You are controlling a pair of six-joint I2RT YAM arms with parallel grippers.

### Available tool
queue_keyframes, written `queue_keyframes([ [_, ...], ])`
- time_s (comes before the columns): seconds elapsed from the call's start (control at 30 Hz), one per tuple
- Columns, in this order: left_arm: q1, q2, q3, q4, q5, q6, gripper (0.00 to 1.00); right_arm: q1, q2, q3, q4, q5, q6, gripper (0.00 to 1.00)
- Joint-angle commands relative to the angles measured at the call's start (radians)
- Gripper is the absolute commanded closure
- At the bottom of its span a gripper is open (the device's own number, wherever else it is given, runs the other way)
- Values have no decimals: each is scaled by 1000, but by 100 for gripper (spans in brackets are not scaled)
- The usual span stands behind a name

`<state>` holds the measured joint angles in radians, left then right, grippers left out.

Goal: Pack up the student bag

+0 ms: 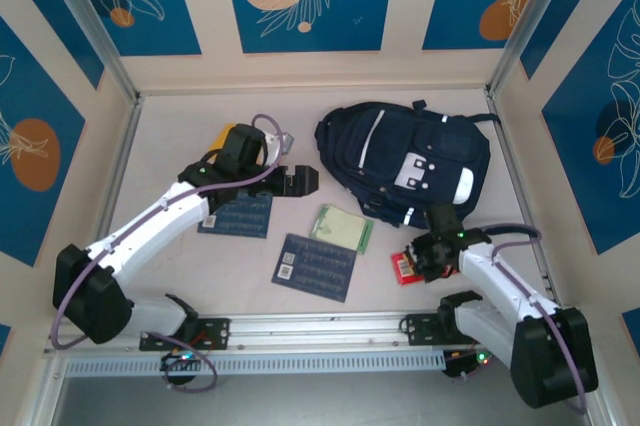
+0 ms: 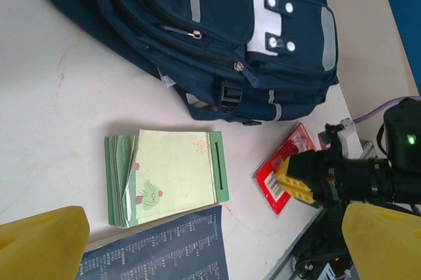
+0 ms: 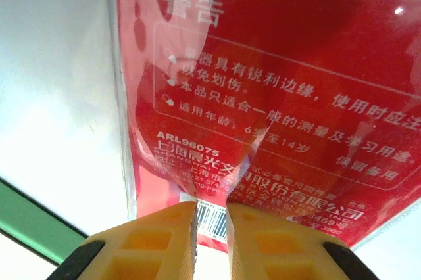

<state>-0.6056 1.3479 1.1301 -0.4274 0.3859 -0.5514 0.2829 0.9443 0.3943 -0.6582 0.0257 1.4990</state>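
Observation:
The student bag (image 1: pixel 410 161) is a big navy backpack with white stripes, lying flat at the back right; the left wrist view has it (image 2: pixel 210 37) across the top. A red plastic packet (image 1: pixel 404 266) printed with white text lies near the front right, and its near edge (image 3: pixel 276 83) is creased between the yellow fingers of my right gripper (image 3: pixel 212 227), which is shut on it. The left wrist view catches the same pinch on the packet (image 2: pixel 284 168). My left gripper (image 1: pixel 300 179) hovers open left of the bag, with nothing between its fingers (image 2: pixel 46 240).
A green notepad (image 1: pixel 342 227) with a cartoon cover lies in the middle, also under the left wrist camera (image 2: pixel 171 178). Two dark blue printed booklets lie flat, one (image 1: pixel 316 266) in front of the notepad, one (image 1: pixel 237 214) under the left arm. A metal rail (image 1: pixel 320 331) runs along the near edge.

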Motion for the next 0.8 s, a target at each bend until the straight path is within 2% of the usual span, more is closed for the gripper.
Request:
queue_keyframes([
  [0.0, -25, 32, 17, -11, 24, -15, 2, 141, 11, -34, 53, 36, 210, 81],
  [0.2, -94, 59, 26, -48, -9, -48, 3, 334, 203, 70, 188, 61, 288, 81],
  [0.3, -122, 49, 15, -71, -21, -54, 3, 385, 282, 114, 347, 17, 220, 79],
  [0.37, -143, 36, -13, -68, -19, -52, 3, 391, 307, 156, 352, -5, 165, 76],
  [0.47, -188, 41, -20, -126, -26, 7, 5, 380, 247, 216, 180, 80, 97, 72],
  [0.63, -278, 65, -85, -131, -34, 19, 7, 268, -11, 227, -87, 260, 6, 62],
  [0.77, -351, 167, -81, -100, -9, 2, 7, 142, -162, 225, -183, 275, -110, 61],
])
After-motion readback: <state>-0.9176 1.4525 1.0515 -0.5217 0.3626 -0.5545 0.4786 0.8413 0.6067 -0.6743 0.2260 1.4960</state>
